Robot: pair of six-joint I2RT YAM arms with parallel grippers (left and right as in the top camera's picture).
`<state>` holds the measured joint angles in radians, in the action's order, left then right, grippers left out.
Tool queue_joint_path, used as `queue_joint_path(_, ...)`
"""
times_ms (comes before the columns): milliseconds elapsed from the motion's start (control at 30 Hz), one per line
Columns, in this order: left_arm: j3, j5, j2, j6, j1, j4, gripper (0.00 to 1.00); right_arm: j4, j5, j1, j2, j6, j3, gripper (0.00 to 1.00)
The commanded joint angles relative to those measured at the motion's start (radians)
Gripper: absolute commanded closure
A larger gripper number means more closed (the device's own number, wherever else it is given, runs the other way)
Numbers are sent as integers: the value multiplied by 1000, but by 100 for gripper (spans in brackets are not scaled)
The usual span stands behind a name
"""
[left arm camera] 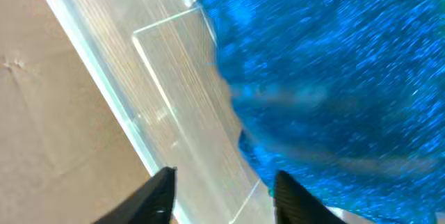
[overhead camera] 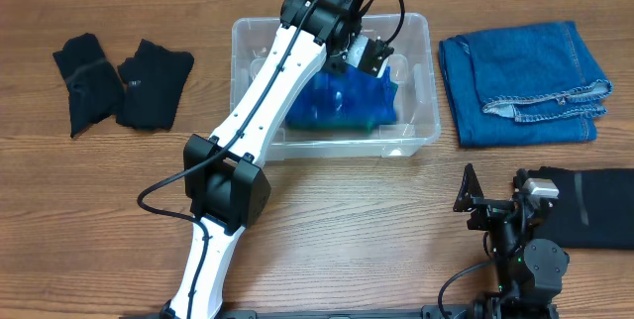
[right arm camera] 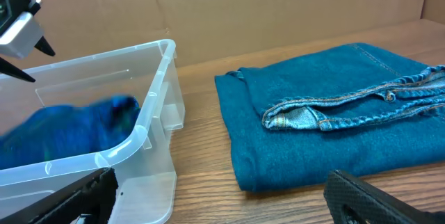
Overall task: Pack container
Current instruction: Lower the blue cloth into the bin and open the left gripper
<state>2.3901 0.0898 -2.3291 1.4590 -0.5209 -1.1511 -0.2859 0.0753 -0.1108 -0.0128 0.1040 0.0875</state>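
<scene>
The clear plastic container [overhead camera: 416, 136] stands at the table's far middle with a bright blue cloth [overhead camera: 342, 103] lying inside it. My left gripper [overhead camera: 374, 56] hangs over the container's far right part, just above the cloth. In the left wrist view its fingers [left arm camera: 222, 203] are open and empty, with the container's bottom [left arm camera: 174, 99] and the blue cloth [left arm camera: 334, 78] below. My right gripper [overhead camera: 492, 200] hangs above the table at the front right, open and empty [right arm camera: 222, 210]. It faces the container's corner [right arm camera: 149, 113] and the blue cloth [right arm camera: 69, 130] inside.
Folded blue jeans [overhead camera: 525, 81] lie right of the container, also in the right wrist view [right arm camera: 334, 120]. Black socks [overhead camera: 119, 81] lie at the far left. A dark folded cloth [overhead camera: 589, 208] lies at the right edge beside my right arm.
</scene>
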Motion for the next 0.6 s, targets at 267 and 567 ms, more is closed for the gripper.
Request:
queue_joint_path(267, 0, -57, -6, -769, 3, -26, 33, 5, 5, -2, 8, 0, -1, 0)
queue_joint_path(567, 2, -90, 7, -1213, 5, -86, 0, 5, 5, -2, 8, 0, -1, 0)
